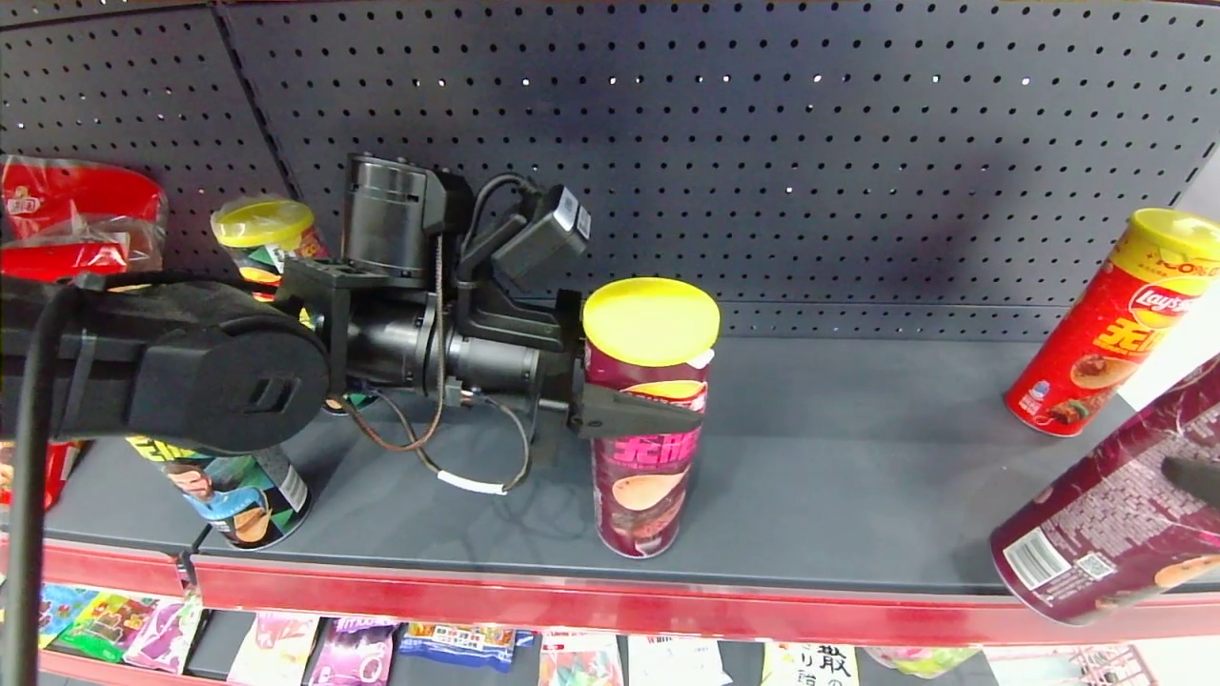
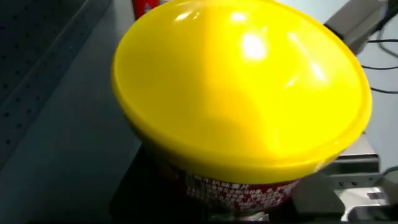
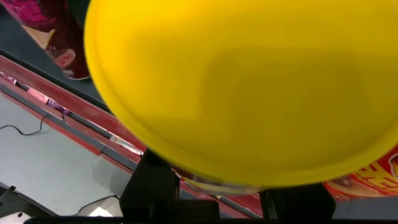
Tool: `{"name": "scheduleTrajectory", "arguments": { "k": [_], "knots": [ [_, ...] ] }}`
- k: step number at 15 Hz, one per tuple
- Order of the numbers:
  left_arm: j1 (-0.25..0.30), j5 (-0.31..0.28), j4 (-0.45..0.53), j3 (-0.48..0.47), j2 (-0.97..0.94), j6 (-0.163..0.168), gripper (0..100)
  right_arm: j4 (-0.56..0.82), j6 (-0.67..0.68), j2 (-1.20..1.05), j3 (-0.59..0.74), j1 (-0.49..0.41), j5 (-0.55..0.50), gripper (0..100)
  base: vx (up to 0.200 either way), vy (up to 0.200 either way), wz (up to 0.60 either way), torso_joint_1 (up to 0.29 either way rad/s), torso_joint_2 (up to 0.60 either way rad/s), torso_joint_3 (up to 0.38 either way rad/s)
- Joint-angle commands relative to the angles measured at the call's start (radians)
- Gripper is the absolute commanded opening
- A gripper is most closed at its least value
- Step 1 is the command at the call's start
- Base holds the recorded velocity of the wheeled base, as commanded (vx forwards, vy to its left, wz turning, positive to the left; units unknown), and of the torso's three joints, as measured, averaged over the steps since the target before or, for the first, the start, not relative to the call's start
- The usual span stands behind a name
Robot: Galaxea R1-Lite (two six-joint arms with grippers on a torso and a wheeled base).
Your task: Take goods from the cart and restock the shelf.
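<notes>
A maroon chip can (image 1: 640,476) with a yellow lid (image 2: 242,87) stands upright on the grey shelf (image 1: 839,457), near the front middle. My left gripper (image 1: 646,408) is shut on its upper half, one dark finger (image 1: 634,417) lying across the label. At the lower right a second maroon can (image 1: 1115,514) hangs tilted in front of the shelf's edge, held in my right gripper (image 1: 1196,481). That can's yellow lid (image 3: 249,81) sits right before the right wrist camera, with a finger (image 3: 149,193) on either side below it.
A red chip can (image 1: 1115,324) leans at the shelf's far right. On the left are a yellow-lidded can (image 1: 262,233), a green and black can (image 1: 238,495) and a red bag (image 1: 76,214). The shelf has a red front lip (image 1: 667,600); snack packets (image 1: 353,653) hang below.
</notes>
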Motion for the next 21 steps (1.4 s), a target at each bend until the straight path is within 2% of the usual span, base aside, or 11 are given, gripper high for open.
{"name": "scheduleTrajectory", "arguments": {
  "k": [1,4,7,9,16,21],
  "knots": [
    [0.004,-0.035,-0.001,0.000,0.003,0.001,0,0.000,0.000,0.002,0.000,0.000,-0.001,0,0.000,0.000,0.00,0.000,0.00,0.000],
    [0.009,-0.087,-0.002,0.000,0.016,0.003,0,0.005,-0.001,0.005,-0.023,0.000,-0.001,0,0.000,0.000,0.00,0.000,0.00,0.000],
    [0.016,-0.090,-0.036,-0.012,0.052,0.023,0,0.008,-0.001,0.015,-0.045,0.000,-0.001,0,0.000,0.000,0.00,0.000,0.00,0.000],
    [0.018,-0.099,-0.074,-0.012,0.066,0.023,0,0.008,-0.001,0.017,-0.043,0.000,-0.001,0,0.000,0.000,0.00,0.000,0.00,0.000],
    [0.010,-0.148,-0.073,-0.007,0.071,0.023,0,0.008,-0.003,0.026,-0.048,-0.001,-0.002,0,0.000,0.000,0.00,0.000,0.00,0.000],
    [-0.001,-0.145,-0.071,0.019,0.071,0.021,0,0.008,-0.003,0.026,-0.051,-0.001,-0.002,0,0.000,0.000,0.00,0.000,0.00,0.000]
  ]
}}
